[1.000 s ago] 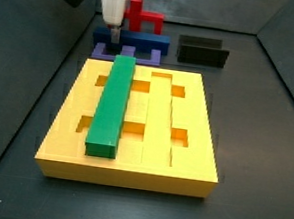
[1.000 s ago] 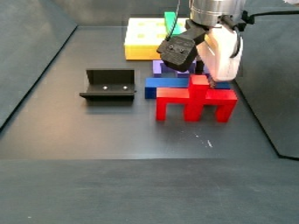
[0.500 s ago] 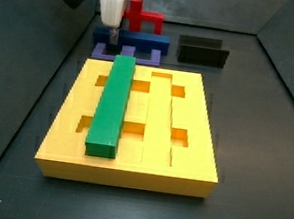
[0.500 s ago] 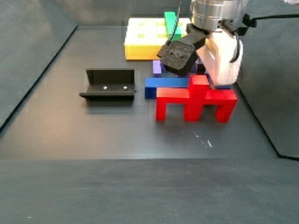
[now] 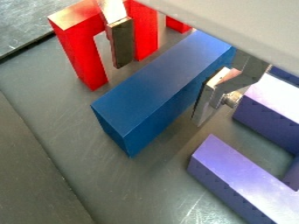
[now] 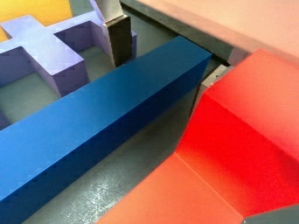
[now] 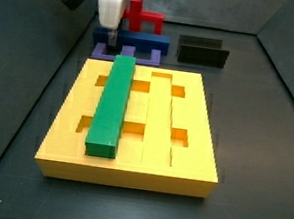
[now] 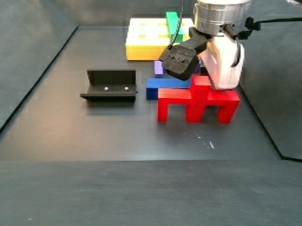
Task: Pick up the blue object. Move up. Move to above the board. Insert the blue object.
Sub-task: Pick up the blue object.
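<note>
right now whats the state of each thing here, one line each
gripper: down at the blue object, fingers either side of it, open
blue object: lying on the floor, not lifted
board: flat on the floor, several slots empty
green bar: seated in a board groove
red piece: standing upright beside the blue object
purple piece: resting on the floor
fixture: standing apart, empty

Even, fairly bright overhead light gives soft shadows; the dark tabletop [image 8: 118,150] shows a dull sheen. Side views are sharp; wrist close-ups look slightly soft and grainy.
</note>
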Controlling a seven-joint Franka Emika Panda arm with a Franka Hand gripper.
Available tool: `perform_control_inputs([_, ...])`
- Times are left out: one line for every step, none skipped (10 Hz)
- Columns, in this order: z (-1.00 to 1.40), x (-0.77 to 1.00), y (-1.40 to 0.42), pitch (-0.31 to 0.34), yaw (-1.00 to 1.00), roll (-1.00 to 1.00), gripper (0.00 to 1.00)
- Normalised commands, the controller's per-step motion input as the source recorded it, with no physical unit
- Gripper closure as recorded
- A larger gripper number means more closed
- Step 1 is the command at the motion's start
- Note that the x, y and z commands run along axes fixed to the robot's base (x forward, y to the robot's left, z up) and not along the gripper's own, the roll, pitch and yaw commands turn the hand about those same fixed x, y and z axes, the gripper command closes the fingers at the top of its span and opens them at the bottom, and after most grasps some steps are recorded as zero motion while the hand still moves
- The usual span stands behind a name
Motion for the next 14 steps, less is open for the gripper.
perform_control_inputs([-0.09, 0.00, 0.06, -0.007, -0.12, -0.10, 0.00])
perform_control_inputs([-0.08, 0.04, 0.03, 0.000, -0.12, -0.08, 0.00])
perform_control_inputs([-0.06, 0.05, 0.03, 0.000, -0.10, -0.07, 0.00])
perform_control_inputs([-0.05, 0.05, 0.02, 0.000, -0.09, -0.07, 0.00])
perform_control_inputs([-0.04, 0.04, 0.02, 0.000, -0.08, -0.06, 0.00])
perform_control_inputs([0.00, 0.00, 0.00, 0.000, -0.03, 0.00, 0.00])
perform_control_inputs([0.00, 0.00, 0.00, 0.000, 0.00, 0.00, 0.00])
perform_control_inputs([0.00, 0.00, 0.00, 0.000, 0.00, 0.00, 1.00])
perform_control_inputs([0.00, 0.00, 0.00, 0.000, 0.00, 0.00, 1.00])
perform_control_inputs([0.00, 0.00, 0.00, 0.000, 0.00, 0.00, 1.00])
perform_control_inputs([0.00, 0.00, 0.00, 0.000, 0.00, 0.00, 1.00])
perform_control_inputs([0.00, 0.00, 0.00, 0.000, 0.00, 0.00, 1.00])
perform_control_inputs([0.00, 0.00, 0.00, 0.000, 0.00, 0.00, 1.00])
perform_control_inputs([0.00, 0.00, 0.00, 0.000, 0.00, 0.00, 1.00])
